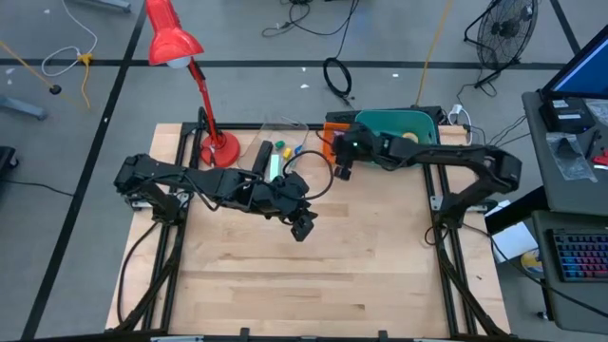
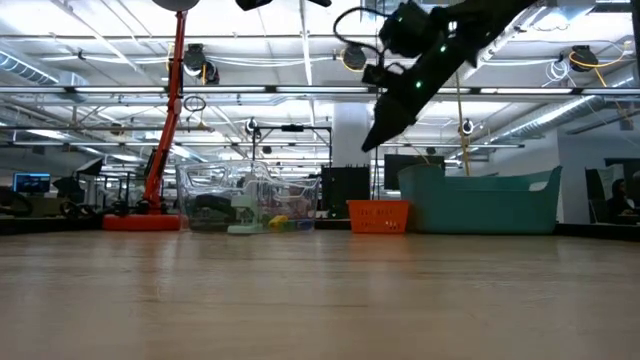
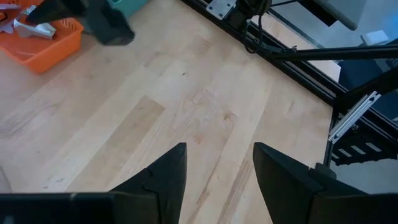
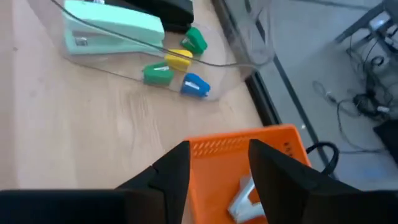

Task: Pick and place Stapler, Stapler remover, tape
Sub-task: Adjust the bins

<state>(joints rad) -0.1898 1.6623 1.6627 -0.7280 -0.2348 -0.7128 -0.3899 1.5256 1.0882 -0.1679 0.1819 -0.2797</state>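
A pale green stapler (image 4: 115, 30) lies inside a clear tray (image 4: 242, 59) at the far edge of the table (image 1: 313, 266), with a black stapler (image 4: 168, 9) just behind it. Four small coloured pieces lie beside the green stapler in the same tray: two green (image 4: 194, 40) (image 4: 157, 73), one yellow (image 4: 178, 59) and one blue (image 4: 195, 85). Whether they are tape rolls I cannot tell. One orange basket (image 4: 249, 146) stands just beside the tray, and a pinkish piece lies in it with a silvery grey piece, seemingly the staple remover.

The right gripper (image 4: 214, 165) hangs above the orange basket, directly over the grey piece, its fingers spread apart with nothing between them. In the high view the right gripper (image 1: 340, 163) sits over the near side of the basket, next to one teal bin (image 1: 399, 123).

The left gripper (image 3: 217, 171) hovers over bare wood near the table's middle, its fingers parted and empty; in the high view it shows at (image 1: 302, 226), well apart from the tray and the basket.

One red desk lamp (image 1: 185, 57) stands at the table's far left corner, its round base just beside the clear tray. From table height the lamp, tray, basket and bin stand in a row along the far edge.
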